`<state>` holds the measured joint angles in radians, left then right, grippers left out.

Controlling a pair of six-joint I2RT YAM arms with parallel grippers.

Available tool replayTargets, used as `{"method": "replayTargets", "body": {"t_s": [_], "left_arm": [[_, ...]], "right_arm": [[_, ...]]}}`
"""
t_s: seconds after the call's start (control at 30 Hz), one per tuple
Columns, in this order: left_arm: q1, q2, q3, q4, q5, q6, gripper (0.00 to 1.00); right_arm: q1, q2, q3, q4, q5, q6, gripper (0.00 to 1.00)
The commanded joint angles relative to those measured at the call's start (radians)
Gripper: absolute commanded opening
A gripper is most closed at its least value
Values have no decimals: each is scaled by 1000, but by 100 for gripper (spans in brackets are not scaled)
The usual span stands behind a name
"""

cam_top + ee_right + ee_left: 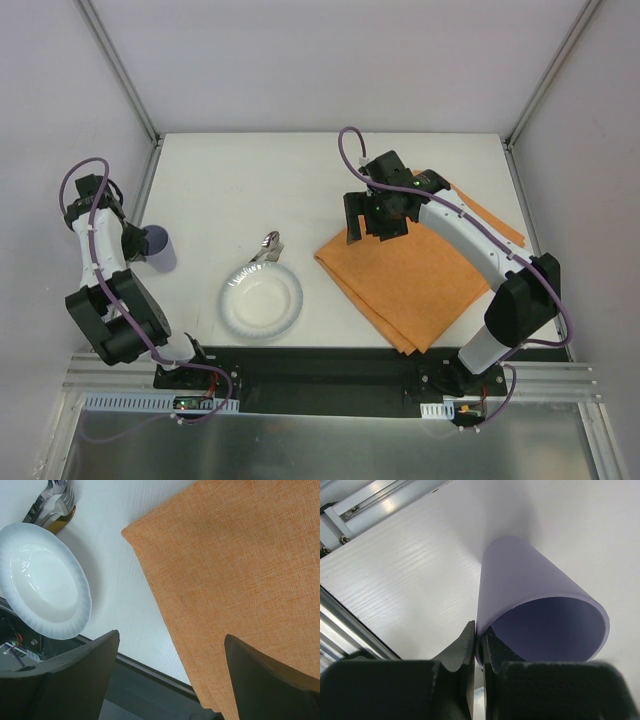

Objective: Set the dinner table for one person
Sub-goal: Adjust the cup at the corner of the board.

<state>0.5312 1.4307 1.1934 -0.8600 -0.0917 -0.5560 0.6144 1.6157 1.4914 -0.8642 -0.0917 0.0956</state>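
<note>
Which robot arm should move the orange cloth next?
Probably the right. The right gripper hangs open just over the orange placemat, holding nothing. The left gripper is busy, shut on the rim of the purple cup at the left edge of the dinner table.

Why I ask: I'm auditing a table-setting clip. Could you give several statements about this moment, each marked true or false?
1. The left tool is shut on the rim of the purple cup. True.
2. The right tool grips the orange cloth. False: it is open above the cloth with nothing between its fingers.
3. The white plate sits on the orange cloth. False: it rests on the bare dinner table, left of the cloth.
4. The cutlery lies just beyond the plate's far rim. True.
5. The purple cup is near the dinner table's left edge. True.
</note>
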Motion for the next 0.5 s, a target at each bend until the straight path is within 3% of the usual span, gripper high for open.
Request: {"method": "replayTargets", "body": {"t_s": [0.0, 0.47], "left_arm": [[0, 14, -9, 26, 26, 33, 0], [1, 34, 23, 24, 7, 77, 4]], "right_arm": [[7, -25, 24, -15, 14, -14, 89], [12, -10, 33, -12, 7, 0, 89]]}}
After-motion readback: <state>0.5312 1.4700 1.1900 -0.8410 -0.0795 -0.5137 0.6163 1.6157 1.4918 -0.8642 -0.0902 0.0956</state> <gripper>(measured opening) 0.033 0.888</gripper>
